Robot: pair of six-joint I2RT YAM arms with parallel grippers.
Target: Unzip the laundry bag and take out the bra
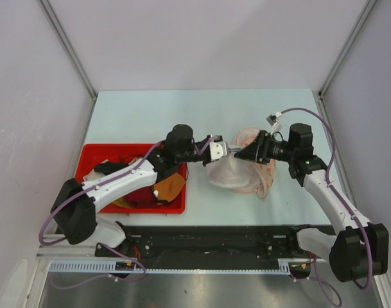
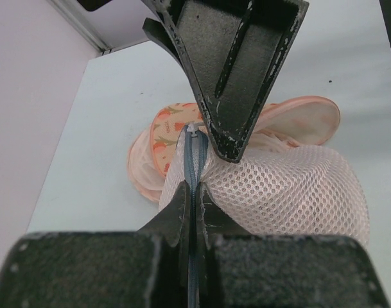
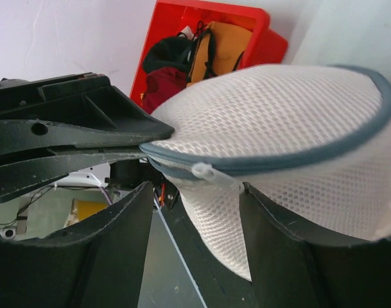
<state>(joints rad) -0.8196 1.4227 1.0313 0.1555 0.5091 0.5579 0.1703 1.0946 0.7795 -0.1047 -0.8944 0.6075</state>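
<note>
The laundry bag (image 1: pixel 228 171), white mesh with a grey zipper rim, lies right of the table's centre. My left gripper (image 1: pixel 221 149) is shut on the bag's zipper seam (image 2: pixel 193 168); in the left wrist view the fingertips (image 2: pixel 180 204) pinch the grey tape. My right gripper (image 1: pixel 241 153) is open, facing the left one. Its jaws stand on either side of the white zipper pull (image 3: pixel 212 174), whose tab touches the right finger (image 3: pixel 280 221). The pull also shows in the left wrist view (image 2: pixel 194 130). The bra is hidden; only a pinkish tint shows through the mesh (image 2: pixel 291 192).
A pinkish round mesh bag with peach patterned fabric (image 2: pixel 167 124) lies just behind the laundry bag (image 1: pixel 249 136). A red bin (image 1: pixel 91 156) of orange, maroon and black garments stands at the left, under my left arm; it also shows in the right wrist view (image 3: pixel 250 22).
</note>
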